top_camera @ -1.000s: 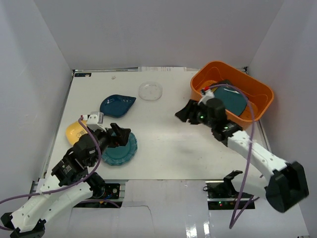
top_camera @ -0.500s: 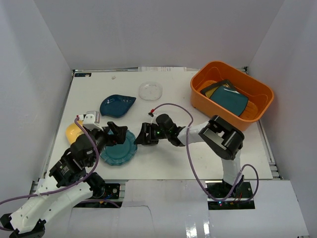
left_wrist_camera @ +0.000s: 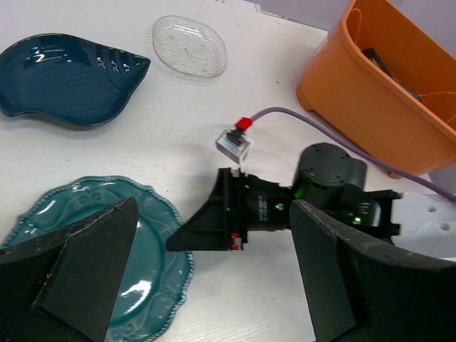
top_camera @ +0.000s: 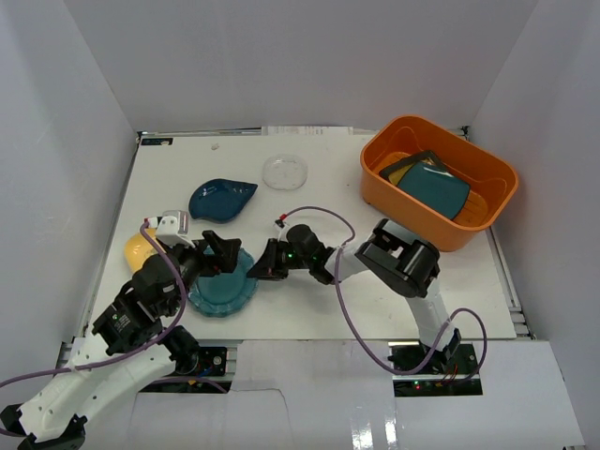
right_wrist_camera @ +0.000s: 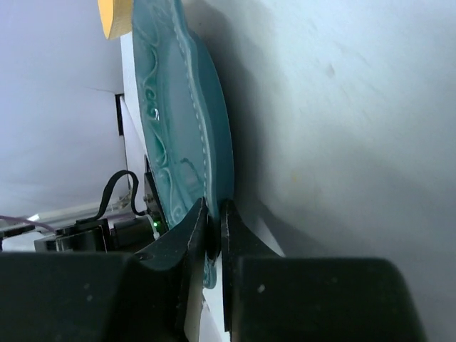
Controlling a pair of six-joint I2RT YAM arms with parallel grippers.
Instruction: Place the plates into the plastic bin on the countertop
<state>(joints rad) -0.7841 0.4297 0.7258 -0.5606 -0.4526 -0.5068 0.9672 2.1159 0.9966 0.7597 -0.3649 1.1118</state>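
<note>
Right gripper (top_camera: 259,271) has swung over from the orange bin (top_camera: 422,217) and closed on the round teal plate (top_camera: 230,292).
It now pinches the plate's right rim. The plate lies flat, near left on the table (top_camera: 319,192), well apart from the far-right bin. The left gripper (top_camera: 223,255) hovers over it, jaws spread wide. Lifting looks next.

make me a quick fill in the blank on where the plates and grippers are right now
1. The right gripper is ____ on the rim of the teal round scalloped plate.
2. The left gripper hangs over that plate with its jaws ____.
3. The teal square plate lies ____ the orange bin.
4. The dark-blue leaf-shaped plate lies ____ the bin, on the countertop.

Missing words: shut; open; inside; outside
</note>
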